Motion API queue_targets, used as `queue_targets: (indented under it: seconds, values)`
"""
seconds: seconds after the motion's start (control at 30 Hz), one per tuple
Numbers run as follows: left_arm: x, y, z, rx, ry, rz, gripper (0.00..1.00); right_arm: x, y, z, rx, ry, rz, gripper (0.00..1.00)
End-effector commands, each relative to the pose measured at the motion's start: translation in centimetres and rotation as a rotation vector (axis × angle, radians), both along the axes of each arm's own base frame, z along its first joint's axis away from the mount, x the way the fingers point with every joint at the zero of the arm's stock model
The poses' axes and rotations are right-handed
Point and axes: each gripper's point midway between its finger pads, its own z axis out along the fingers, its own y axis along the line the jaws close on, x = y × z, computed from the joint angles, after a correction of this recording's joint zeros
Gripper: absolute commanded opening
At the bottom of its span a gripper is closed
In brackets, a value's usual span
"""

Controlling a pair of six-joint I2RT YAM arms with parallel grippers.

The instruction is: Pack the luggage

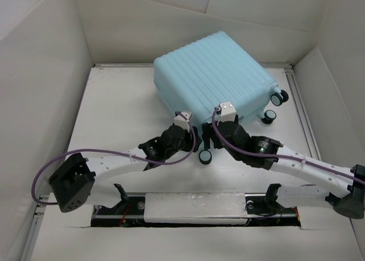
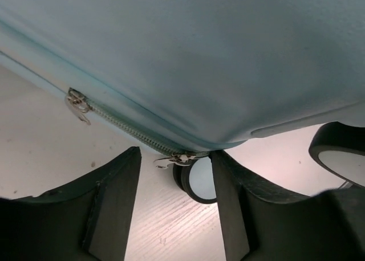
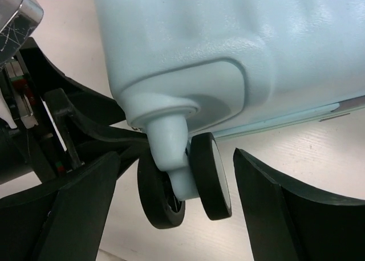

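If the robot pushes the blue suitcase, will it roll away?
It probably slides rather than rolls: the luggage lies flat on the table, with its caster wheels pointing sideways. It looks hard and ribbed, so it likely won't bend. Being big, it may be heavy.

The right tool (image 3: pixel 175 181) holds its jaws wide, with a twin black caster wheel (image 3: pixel 212 175) of the pale aqua luggage (image 3: pixel 245 50) between them, seemingly untouched. Beneath is the white surface (image 3: pixel 319 153). Black hardware (image 3: pixel 63 124), possibly the other arm, crowds the left.

One suitcase (image 1: pixel 214 73), three caster wheels (image 1: pixel 279 97), two arms (image 1: pixel 108 158), two zipper pulls (image 2: pixel 78 107)
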Motion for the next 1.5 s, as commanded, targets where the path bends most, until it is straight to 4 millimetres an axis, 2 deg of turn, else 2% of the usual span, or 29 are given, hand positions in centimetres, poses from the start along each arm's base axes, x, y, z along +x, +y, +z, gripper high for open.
queue_targets:
  seconds: [0.0, 0.03, 0.07, 0.23, 0.33, 0.4, 0.47, 0.5, 0.57, 0.6, 0.63, 0.7, 0.73, 0.77, 0.87, 0.97, 1.07, 1.13, 1.17, 1.2, 1.27, 1.3, 1.33, 1.37, 1.4, 1.43, 1.47]
  values:
    - [2.0, -0.5, 1.0, 0.004, -0.069, 0.044, 0.47, 0.8, 1.1, 2.0, 0.061, -0.030, 0.050, 0.87]
    - [2.0, -0.5, 0.6, 0.013, -0.063, 0.044, 0.43, 0.7, 1.3, 1.3, 0.039, -0.019, 0.068, 0.84]
    - [2.1, -0.4, 0.6, 0.020, -0.068, 0.040, 0.35, 1.0, 1.2, 1.5, 0.050, -0.020, 0.064, 0.82]
    - [2.5, -0.8, 0.7, 0.014, -0.075, 0.033, 0.16, 1.8, 1.0, 0.5, 0.052, -0.001, 0.087, 0.82]
    - [3.0, -0.6, 0.4, 0.012, -0.069, 0.039, 0.00, 2.7, 0.6, 0.0, 0.059, 0.012, 0.094, 0.80]
    - [3.4, 0.1, -0.1, 0.019, -0.057, 0.049, 0.00, 2.4, 1.2, -0.7, 0.068, 0.038, 0.128, 0.80]
    - [3.5, 0.6, -0.7, 0.026, -0.047, 0.054, 0.00, 2.7, 1.1, -1.0, 0.056, 0.046, 0.132, 0.73]
    - [4.0, 1.1, 0.1, 0.010, -0.059, 0.073, 0.00, 2.9, 1.1, -1.4, 0.053, 0.056, 0.131, 0.61]
    - [3.7, 1.9, -0.5, 0.005, -0.039, 0.072, 0.00, 2.9, 1.1, -1.4, 0.053, 0.056, 0.131, 0.39]
    - [4.0, 2.6, 0.0, -0.007, -0.049, 0.090, 0.00, 2.9, 0.8, -1.8, 0.043, 0.058, 0.121, 0.23]
    - [4.2, 2.8, 0.4, -0.021, -0.050, 0.104, 0.00, 2.8, 0.8, -1.4, 0.058, 0.056, 0.116, 0.18]
    - [4.2, 3.8, -0.5, -0.009, -0.035, 0.117, 0.00, 2.6, 0.4, -1.8, 0.053, 0.064, 0.104, 0.09]
    - [4.8, 4.6, -0.3, -0.013, -0.034, 0.138, 0.00, 2.9, 0.0, -1.4, 0.058, 0.053, 0.087, 0.03]
    - [5.0, 4.8, -0.3, -0.031, -0.017, 0.133, 0.00, 2.7, -0.2, -1.7, 0.055, 0.056, 0.087, 0.00]
    - [6.5, 7.5, -1.5, -0.025, 0.035, 0.194, 0.00, 2.2, -0.6, -1.7, 0.074, 0.055, 0.091, 0.00]
    - [7.4, 9.3, -1.9, -0.020, 0.056, 0.253, 0.00, 1.2, -0.2, -1.8, 0.102, 0.067, 0.139, 0.00]
    - [7.5, 10.3, -1.7, -0.031, 0.076, 0.312, 0.00, 0.7, 0.4, -2.0, 0.118, 0.085, 0.180, 0.00]
    - [7.5, 11.3, -1.7, -0.041, 0.093, 0.369, 0.00, 0.4, 1.3, -1.5, 0.144, 0.076, 0.215, 0.00]
    - [7.5, 11.5, -1.3, -0.052, 0.095, 0.385, 0.00, 0.2, 1.7, -2.0, 0.141, 0.094, 0.232, 0.00]
    - [7.3, 11.5, -0.2, -0.083, 0.082, 0.391, 0.09, 0.3, 2.5, -1.7, 0.150, 0.085, 0.247, 0.00]
    - [6.3, 12.0, 0.2, -0.123, 0.096, 0.411, 0.37, -0.5, 3.9, -1.9, 0.155, 0.101, 0.288, 0.00]
    - [5.8, 12.2, 2.4, -0.183, 0.051, 0.410, 0.51, -0.7, 4.8, -1.1, 0.170, 0.093, 0.312, 0.00]
    - [5.1, 12.3, 2.9, -0.209, 0.048, 0.398, 0.75, -1.0, 5.6, -1.2, 0.170, 0.106, 0.324, 0.00]
    - [4.1, 12.5, 2.6, -0.214, 0.058, 0.377, 0.80, -2.0, 6.5, -0.7, 0.183, 0.107, 0.357, 0.00]
    - [3.5, 12.8, 3.1, -0.235, 0.054, 0.381, 0.82, -2.2, 7.5, 0.3, 0.204, 0.090, 0.380, 0.00]
    - [2.7, 13.0, 5.1, -0.291, 0.020, 0.372, 0.82, -2.7, 8.2, 1.1, 0.227, 0.081, 0.396, 0.00]
    - [2.1, 13.4, 5.2, -0.293, 0.018, 0.371, 0.83, -3.2, 8.7, 1.8, 0.244, 0.080, 0.411, 0.00]
